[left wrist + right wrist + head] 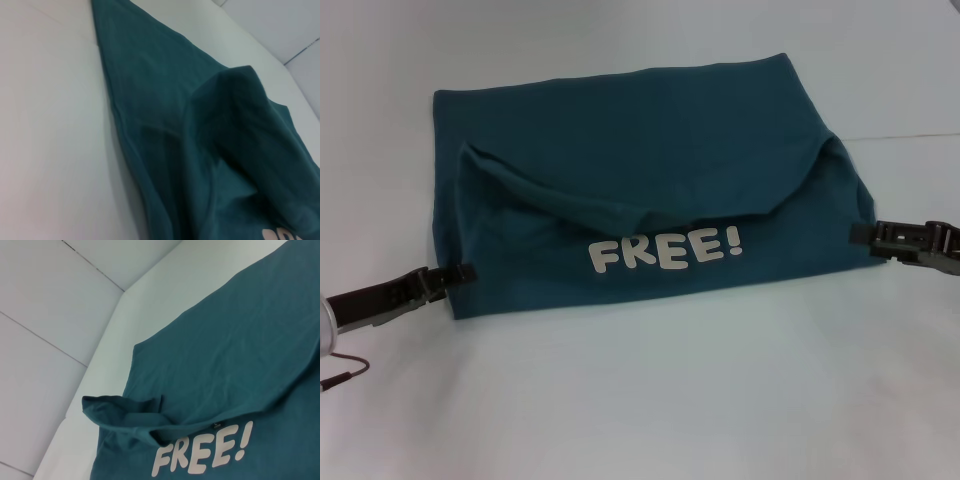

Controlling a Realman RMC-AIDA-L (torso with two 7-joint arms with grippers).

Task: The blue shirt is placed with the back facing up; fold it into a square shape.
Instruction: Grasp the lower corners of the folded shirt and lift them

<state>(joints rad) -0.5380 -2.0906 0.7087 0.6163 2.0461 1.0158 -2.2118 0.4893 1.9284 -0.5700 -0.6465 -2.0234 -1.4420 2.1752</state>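
Observation:
The blue shirt point(640, 130) lies across the white table, its near part turned over so the white "FREE!" lettering point(665, 250) faces up. A loose rumpled fold runs across the middle. My left gripper point(463, 272) sits at the shirt's near left edge, partly open. At the near right edge my right gripper point(858, 233) is open too. The left wrist view shows the blue shirt point(165, 100) with a raised fold. The right wrist view shows the blue shirt point(240, 340) with the lettering point(200, 450) and a bunched sleeve.
The white table point(640, 400) stretches out in front of the shirt and to both sides. A thin brown cable point(345, 372) hangs near the left arm at the frame's edge. Pale wall panels point(60, 300) stand behind the table.

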